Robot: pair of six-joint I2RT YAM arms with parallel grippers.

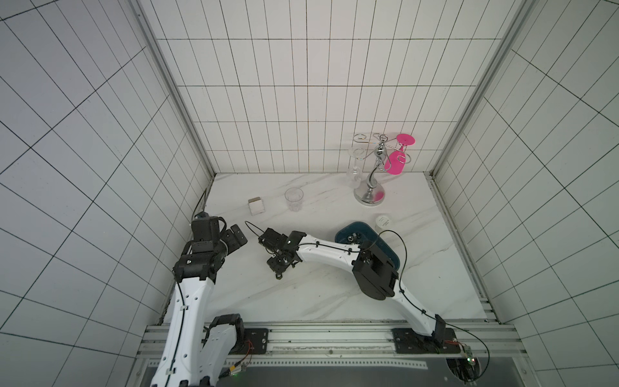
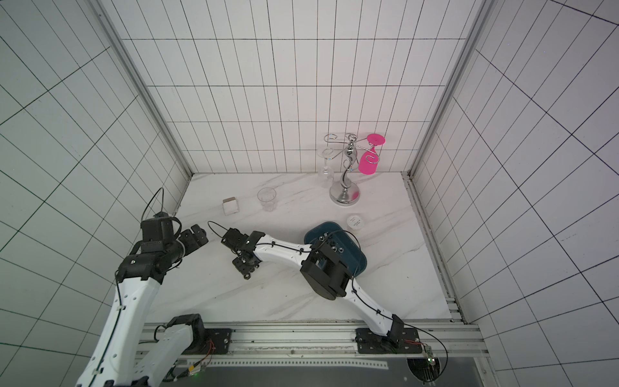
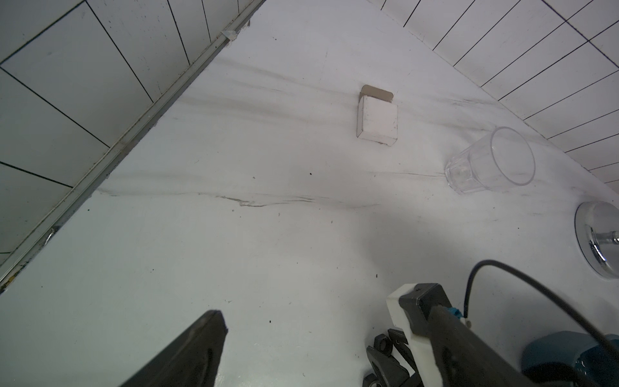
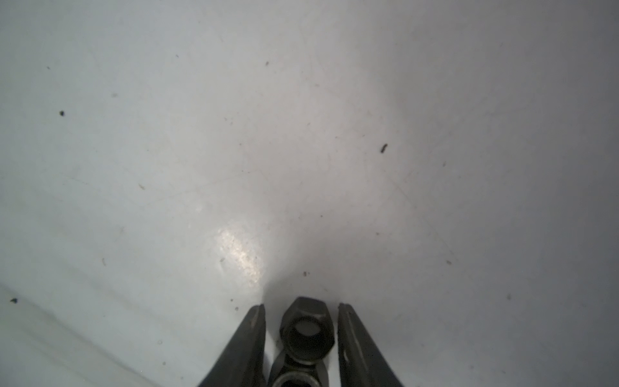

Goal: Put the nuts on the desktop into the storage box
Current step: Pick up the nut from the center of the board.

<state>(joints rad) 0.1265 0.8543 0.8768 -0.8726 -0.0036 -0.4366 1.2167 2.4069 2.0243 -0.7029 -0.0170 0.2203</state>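
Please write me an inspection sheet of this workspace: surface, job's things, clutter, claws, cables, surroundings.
Surface: white marble desktop, small dark specks.
Job's things: two black nuts on the desktop at the right claw; storage box holds several nuts, partly under the right arm.
Clutter: clear glass, small white box, white jar, chrome rack with pink glass.
Claws: left claw open, empty; right claw straddles two nuts, gap on one side.
Cables: black cable loops beside the right claw.
Surroundings: tiled walls, metal rail.
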